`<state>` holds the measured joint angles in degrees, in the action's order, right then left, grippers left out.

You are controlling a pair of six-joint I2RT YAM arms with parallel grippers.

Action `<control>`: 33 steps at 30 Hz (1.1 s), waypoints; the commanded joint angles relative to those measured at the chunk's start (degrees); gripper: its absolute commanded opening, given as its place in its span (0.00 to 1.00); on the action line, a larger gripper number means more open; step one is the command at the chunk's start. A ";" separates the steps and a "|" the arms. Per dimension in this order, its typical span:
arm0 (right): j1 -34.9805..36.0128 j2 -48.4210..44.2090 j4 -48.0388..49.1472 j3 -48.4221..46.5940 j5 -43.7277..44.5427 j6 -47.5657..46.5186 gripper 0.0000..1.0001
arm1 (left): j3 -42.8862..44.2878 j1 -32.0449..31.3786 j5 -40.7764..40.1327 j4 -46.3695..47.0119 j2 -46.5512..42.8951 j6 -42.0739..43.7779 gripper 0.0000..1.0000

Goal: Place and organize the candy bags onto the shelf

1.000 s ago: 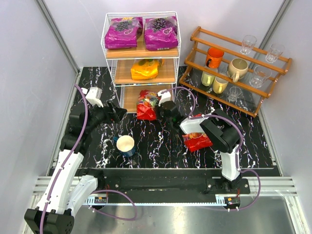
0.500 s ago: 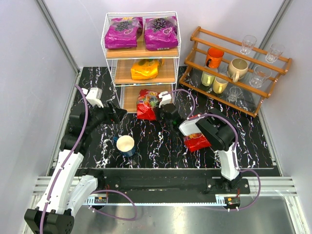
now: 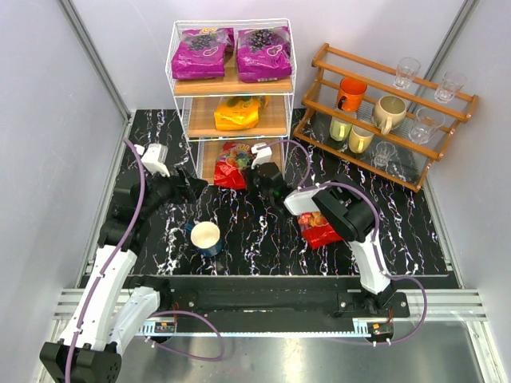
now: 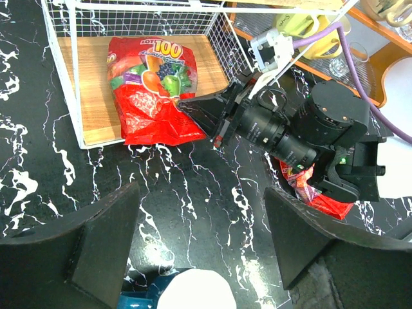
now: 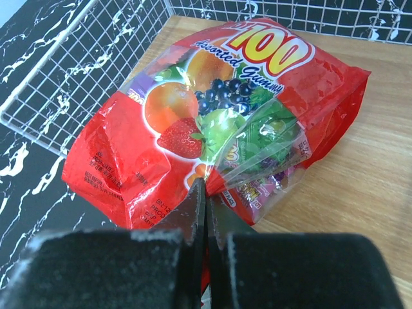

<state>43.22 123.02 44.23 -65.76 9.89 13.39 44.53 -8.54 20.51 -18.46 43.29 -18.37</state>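
Observation:
On the bottom board of the white wire shelf (image 3: 231, 86) lies a red candy bag (image 3: 231, 163), its near end over the board's front edge (image 4: 90, 96). My right gripper (image 3: 249, 171) is shut, its tips pinching that bag's right edge. A second red candy bag (image 3: 319, 231) lies on the table, partly under the right arm. Two purple bags (image 3: 202, 52) (image 3: 263, 52) sit on the top tier and an orange one (image 3: 237, 114) on the middle tier. My left gripper (image 3: 200, 185) hangs open and empty over the table (image 4: 201, 193).
A white-and-blue cup (image 3: 206, 238) stands on the black marble table just below the left gripper. A brown stepped rack (image 3: 383, 120) with mugs and glasses stands at the back right. Wire mesh walls close the shelf's sides.
The right gripper has moved left and away from me, taking the red bag a little further onto the shelf's bottom board. The left arm has not moved.

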 commanded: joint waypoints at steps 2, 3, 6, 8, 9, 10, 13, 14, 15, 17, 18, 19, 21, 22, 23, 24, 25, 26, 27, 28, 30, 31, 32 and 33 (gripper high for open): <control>0.02 2.48 -3.70 -4.99 -1.19 0.85 0.00 | 1.96 0.10 -0.74 1.23 -0.75 1.06 0.81; 0.02 2.83 -4.41 -5.43 -1.36 0.94 0.00 | 1.87 0.10 -0.82 1.23 -0.84 1.06 0.81; 0.11 3.62 -7.66 -7.89 -2.24 1.20 0.00 | 1.79 0.10 -0.83 1.23 -0.75 1.14 0.81; 0.02 4.07 -9.07 -9.30 -2.77 1.46 0.00 | 1.78 0.10 -0.83 1.32 -0.66 1.23 0.81; 0.02 4.50 -9.42 -9.74 -3.21 1.55 0.00 | 1.78 0.10 -0.91 1.41 -0.66 1.32 0.81; 0.11 4.68 -10.21 -10.52 -3.38 1.64 0.00 | 1.78 0.10 -0.91 1.41 -0.57 1.32 0.81; 0.11 5.30 -11.18 -11.84 -4.35 1.64 0.00 | 1.78 0.10 -1.09 1.32 -0.75 1.49 0.82; 0.11 5.47 -11.88 -12.20 -4.61 1.64 0.00 | 1.70 0.10 -1.09 1.41 -0.66 1.50 0.82; 0.11 5.74 -12.23 -12.55 -4.96 1.64 0.00 | 1.70 0.10 -1.18 1.32 -0.66 1.58 0.82; 0.02 5.83 -13.02 -13.08 -5.23 1.47 0.00 | 1.61 0.10 -1.26 1.32 -0.66 1.76 0.82; 0.02 6.00 -13.20 -13.26 -5.23 1.47 0.01 | 1.61 0.10 -1.26 1.41 -0.57 1.76 0.82; 0.11 6.00 -13.64 -13.26 -5.15 1.55 0.02 | 1.52 0.10 -1.26 1.41 -0.57 1.76 0.82; 0.11 5.65 -13.99 -13.17 -4.71 1.90 0.16 | 1.52 0.10 -1.18 1.58 -0.57 1.76 0.82; 0.11 5.39 -13.82 -12.47 -4.62 1.82 0.19 | 1.52 0.10 -1.18 1.58 -0.57 1.76 0.82; 0.02 4.60 -13.47 -11.86 -4.53 2.08 0.21 | 1.52 0.10 -1.26 1.67 -0.49 1.76 0.82; 0.02 4.16 -12.77 -10.98 -4.18 2.43 0.23 | 1.52 0.10 -1.18 1.67 -0.48 1.67 0.82; 0.02 3.63 -11.11 -8.97 -4.09 2.69 0.29 | 1.43 0.10 -1.26 1.76 -0.48 1.58 0.82; 0.02 2.50 -10.22 -7.99 -3.83 2.96 0.32 | 1.35 0.10 -1.18 1.76 -0.57 1.50 0.82; 0.02 1.88 -9.43 -6.85 -4.00 3.48 0.34 | 1.35 0.10 -1.09 1.93 -0.49 1.41 0.82; 0.11 1.35 -7.68 -4.75 -4.26 3.66 0.36 | 1.26 0.10 -0.91 1.93 -0.57 1.32 0.82; 0.02 -0.41 -5.48 -2.46 -5.31 3.75 0.39 | 1.26 0.10 -0.91 2.02 -0.57 1.23 0.82; 0.11 -1.02 -3.47 -0.27 -5.49 3.84 0.41 | 1.34 0.10 -0.83 2.02 -0.66 1.15 0.82; 0.02 -2.42 -2.58 0.79 -5.41 3.93 0.42 | 1.35 0.10 -0.74 2.11 -0.66 0.97 0.82; 0.11 -3.04 -1.70 1.85 -5.32 3.84 0.43 | 1.26 0.10 -0.74 2.11 -0.66 0.97 0.82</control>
<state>43.11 124.51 39.97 -68.62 6.26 16.80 44.53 -8.54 20.27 -18.46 43.22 -17.43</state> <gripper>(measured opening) 0.406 0.821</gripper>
